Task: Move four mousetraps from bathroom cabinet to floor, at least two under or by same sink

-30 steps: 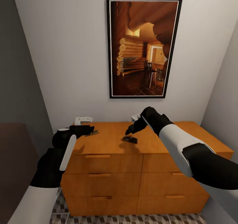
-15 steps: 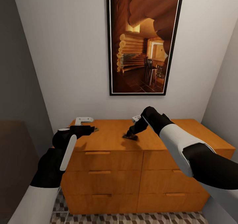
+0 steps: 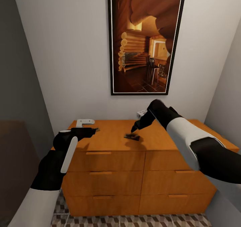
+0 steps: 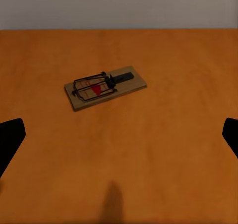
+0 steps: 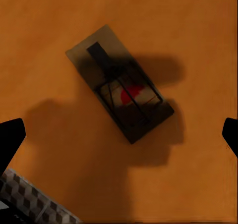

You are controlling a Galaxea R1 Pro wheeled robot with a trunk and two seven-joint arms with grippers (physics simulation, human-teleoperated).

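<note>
Above the cabinet [image 3: 110, 141] top, the right gripper [image 3: 134, 129] hangs with fingers apart over a mousetrap [image 3: 132, 137] lying flat. The left gripper [image 3: 94, 130], also spread, faces another mousetrap [image 4: 105, 87] near the top's left end.

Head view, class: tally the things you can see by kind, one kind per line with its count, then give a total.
Mousetraps on the cabinet top: 2, one under the right gripper, one by the left gripper
Cabinet: 1
Framed picture: 1
Grippers: 2
Total: 6
</note>
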